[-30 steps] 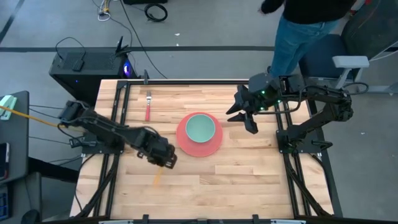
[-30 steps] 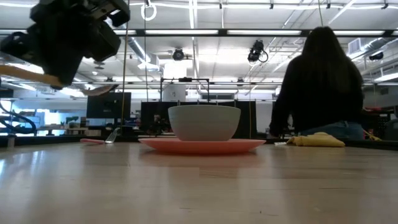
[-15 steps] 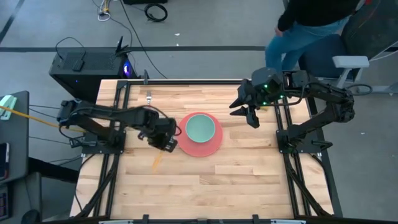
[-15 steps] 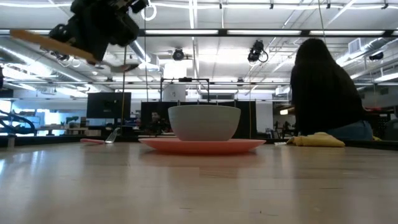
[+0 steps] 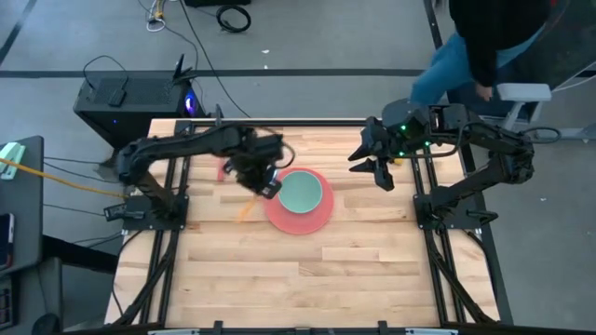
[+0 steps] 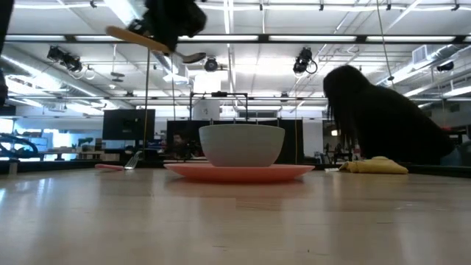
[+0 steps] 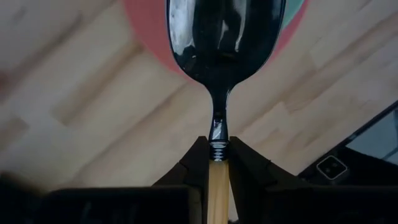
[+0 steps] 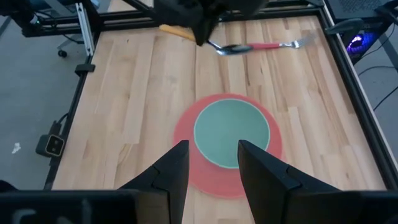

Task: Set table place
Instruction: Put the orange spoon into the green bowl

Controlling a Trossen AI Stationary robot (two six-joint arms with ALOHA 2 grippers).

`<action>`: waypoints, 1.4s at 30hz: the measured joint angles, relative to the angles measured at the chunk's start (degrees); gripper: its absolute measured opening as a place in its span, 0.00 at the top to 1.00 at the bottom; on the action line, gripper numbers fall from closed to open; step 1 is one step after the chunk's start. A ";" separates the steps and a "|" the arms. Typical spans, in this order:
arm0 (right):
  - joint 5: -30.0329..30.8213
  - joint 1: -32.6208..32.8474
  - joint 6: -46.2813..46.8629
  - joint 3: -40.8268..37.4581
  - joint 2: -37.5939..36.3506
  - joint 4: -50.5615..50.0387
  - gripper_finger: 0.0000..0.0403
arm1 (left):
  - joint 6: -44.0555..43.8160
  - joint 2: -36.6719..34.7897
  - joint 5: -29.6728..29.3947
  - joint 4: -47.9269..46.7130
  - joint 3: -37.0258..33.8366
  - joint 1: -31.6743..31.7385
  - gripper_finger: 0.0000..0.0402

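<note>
My left gripper (image 5: 267,181) is shut on the orange-handled metal spoon (image 7: 224,37) and holds it in the air just left of the pink plate (image 5: 298,216). The pale-teal bowl (image 5: 300,193) stands in the plate. The red-handled fork (image 8: 273,45) lies flat on the table (image 5: 326,279) near the far edge, partly under the left arm. My right gripper (image 5: 377,167) hovers open and empty over the table's far right; its fingers show in its wrist view (image 8: 211,174). My left gripper pinches the spoon's orange handle at the end by the metal neck (image 7: 217,171) between its two fingers. The fingers point down across the spoon. The spoon is lifted clear and slanted, its bowl (image 6: 193,57) lower and toward the plate, its handle end (image 6: 136,37) sticking out behind.
Black rails run along the table's left (image 5: 172,233) and right (image 5: 438,251) sides. A person (image 5: 484,37) stands beyond the far right corner. A yellow cloth (image 6: 375,165) lies at the far right. Bare wood lies on the near half of the table.
My left gripper has carried the spoon up and toward the table's far edge and right, from near-left of the plate to beside its left rim. The spoon has stayed in the hold, clear of the table. The person behind has moved.
</note>
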 joint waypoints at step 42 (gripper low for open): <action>0.01 0.02 0.00 -0.04 -0.70 -3.04 0.64 | 18.14 35.54 5.70 -10.06 26.07 3.53 0.86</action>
